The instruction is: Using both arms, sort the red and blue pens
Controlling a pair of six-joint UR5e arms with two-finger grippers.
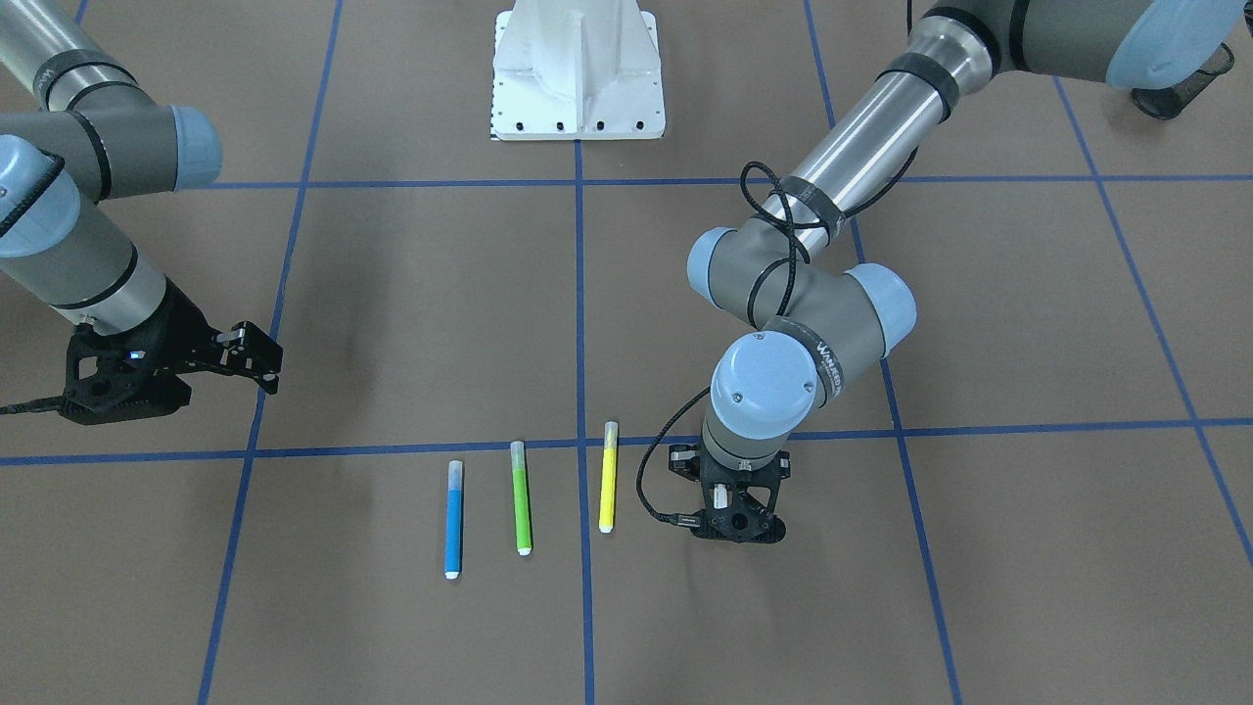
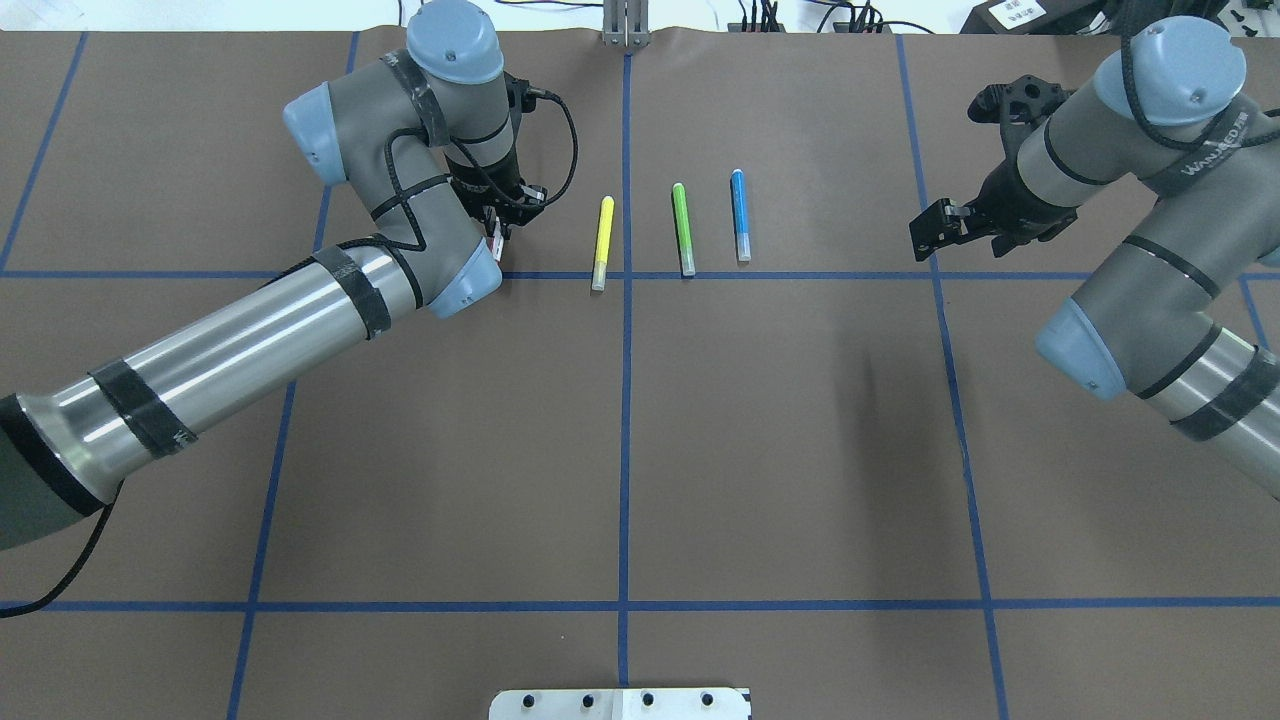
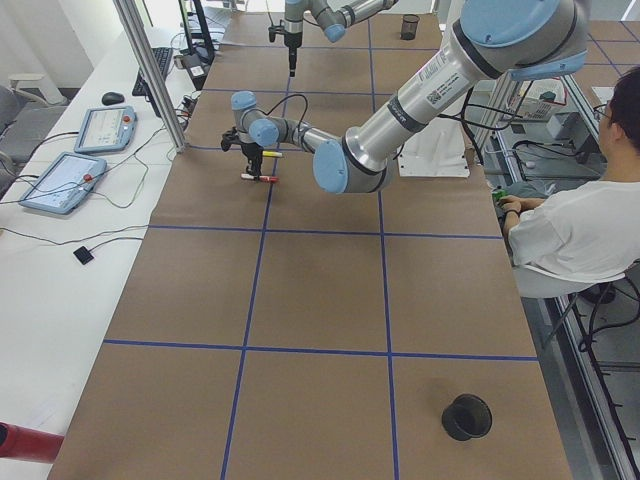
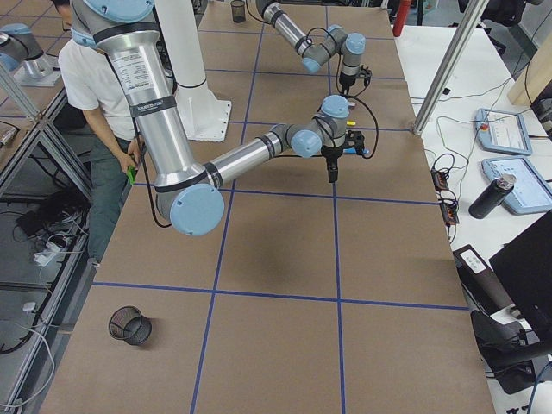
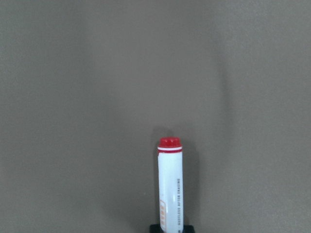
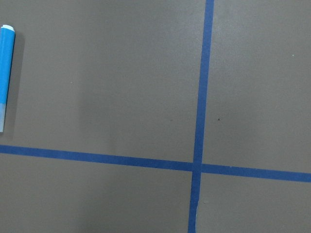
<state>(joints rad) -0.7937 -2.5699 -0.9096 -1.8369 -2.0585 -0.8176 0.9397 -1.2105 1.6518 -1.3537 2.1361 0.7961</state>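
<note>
You're viewing brown table [image 2: 800, 450] carrying blue tape grid [image 2: 626, 450]. Yellow marker [image 2: 603, 240], green marker [image 2: 683, 228] lying beside blue marker [image 2: 740, 215]. Left gripper [image 2: 497, 226] pinching red marker [image 5: 170, 189] (cap showing); right gripper [image 2: 930, 229] hanging spread.

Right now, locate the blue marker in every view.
Front-facing: blue marker, leftmost of three.
Overhead: blue marker, rightmost of three.
Exterior left: too small to tell.
Exterior right: too small to tell.
Left wrist: absent.
Right wrist: blue marker at left edge.
Landmark: tape line just off its cap.
</note>
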